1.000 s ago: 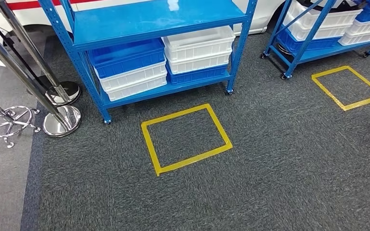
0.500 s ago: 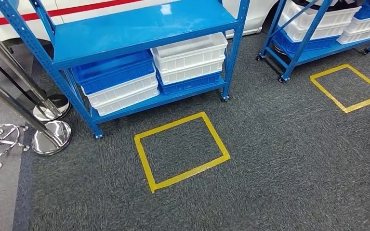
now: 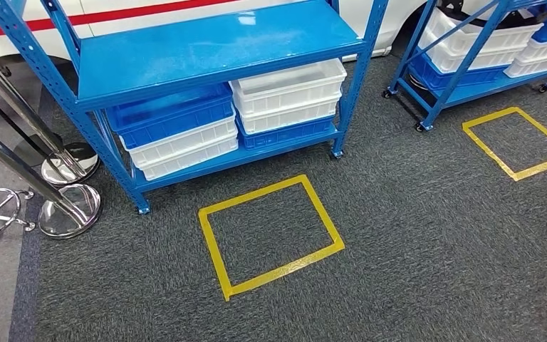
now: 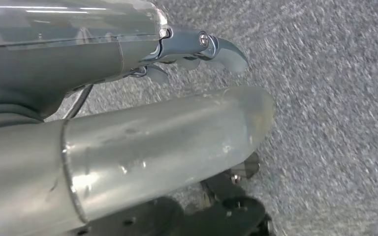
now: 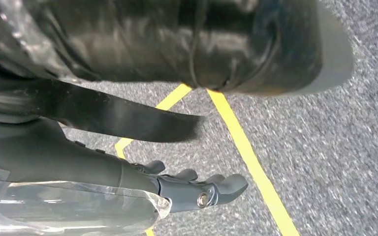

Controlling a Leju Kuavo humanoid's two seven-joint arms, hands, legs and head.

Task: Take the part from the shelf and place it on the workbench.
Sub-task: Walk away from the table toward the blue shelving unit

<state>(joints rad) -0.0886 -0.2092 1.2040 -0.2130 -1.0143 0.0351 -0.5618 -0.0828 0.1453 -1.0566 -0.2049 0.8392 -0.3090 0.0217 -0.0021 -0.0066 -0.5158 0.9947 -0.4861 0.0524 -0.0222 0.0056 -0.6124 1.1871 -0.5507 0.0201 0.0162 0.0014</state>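
Below, both hands hang empty, left hand [image 4: 197, 49] and right hand [image 5: 197, 189] loosely extended over carpet [image 3: 413, 242].

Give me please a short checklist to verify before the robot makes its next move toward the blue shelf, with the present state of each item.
1. Left hand free to take a part: ok; it hangs over the carpet and holds nothing.
2. Right hand free: ok; it holds nothing, fingers loosely curled.
3. Near blue shelf in front: ok.
4. Yellow tape square before the shelf unobstructed: ok; bare carpet inside.
5. Part to take identified: cannot tell; the lower level holds blue and white crates, their contents are hidden.
6. Chrome stanchion bases out of the way: ok; they stand beside the shelf, off the path to the square.
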